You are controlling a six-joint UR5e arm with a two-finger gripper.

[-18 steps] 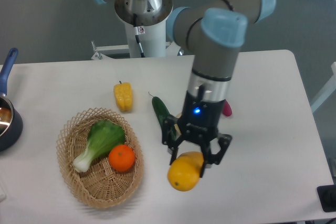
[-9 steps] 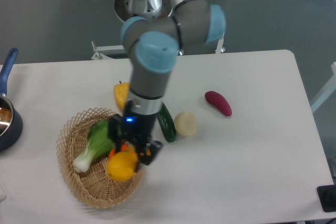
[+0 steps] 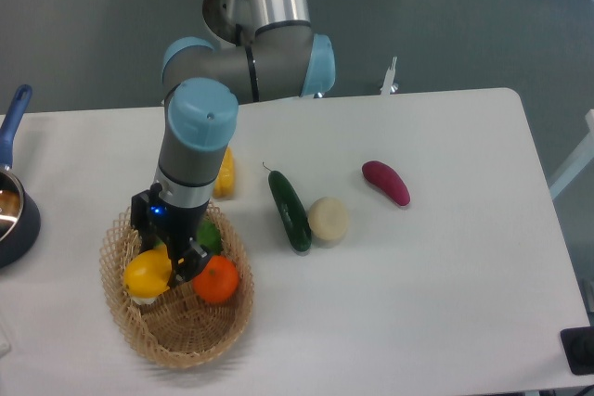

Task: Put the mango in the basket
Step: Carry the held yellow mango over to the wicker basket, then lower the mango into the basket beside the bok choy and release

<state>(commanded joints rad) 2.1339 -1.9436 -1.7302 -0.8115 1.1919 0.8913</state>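
The yellow mango (image 3: 148, 274) hangs over the left half of the woven wicker basket (image 3: 178, 324), with my gripper (image 3: 160, 264) shut on it from above. Whether it touches the basket's contents I cannot tell. A small deep-orange fruit (image 3: 216, 280) lies in the basket just right of the mango. A leafy green vegetable (image 3: 210, 236) is mostly hidden behind my gripper, with a bit of its white stalk showing under the mango.
A yellow bell pepper (image 3: 224, 173) peeks out behind my arm above the basket. A dark green cucumber (image 3: 290, 210), a pale round vegetable (image 3: 328, 220) and a purple eggplant (image 3: 385, 183) lie to the right. A dark blue pot (image 3: 13, 206) sits at the left edge.
My arm has swung left across the table, carrying the mango from right of the cucumber to above the basket's left side. The pale vegetable and eggplant are now uncovered.
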